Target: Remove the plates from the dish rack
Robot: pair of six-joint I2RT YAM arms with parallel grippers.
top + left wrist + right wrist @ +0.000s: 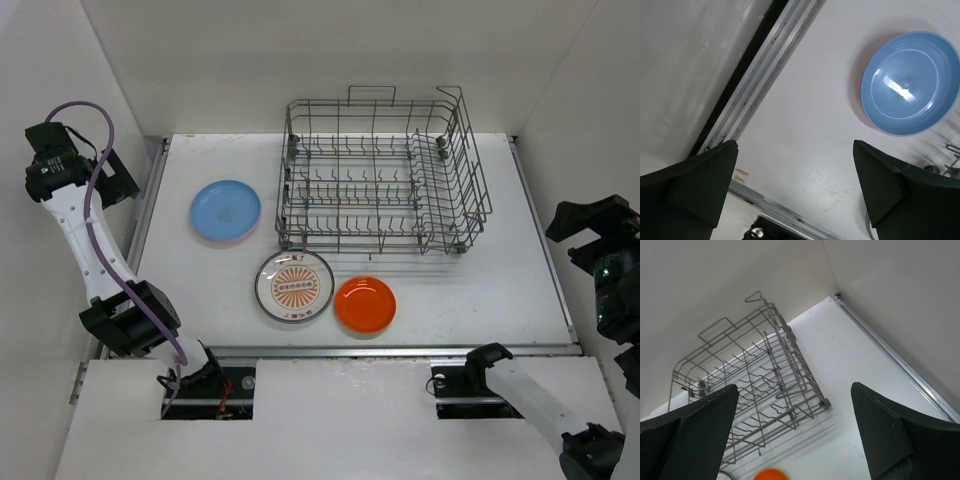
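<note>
The grey wire dish rack (380, 172) stands at the back of the table with no plates in it; it also shows in the right wrist view (747, 390). A blue plate (226, 211) lies left of it on top of a pink one, also in the left wrist view (910, 82). A white patterned plate (294, 286) and a small orange plate (365, 304) lie in front of the rack. My left gripper (795, 175) is open and empty, held high at the far left (75, 165). My right gripper (795, 425) is open and empty at the right edge (595, 230).
White walls enclose the table on three sides. A metal rail (390, 351) runs along the near edge, with the arm bases in front of it. A rail (760, 75) also runs along the table's left side.
</note>
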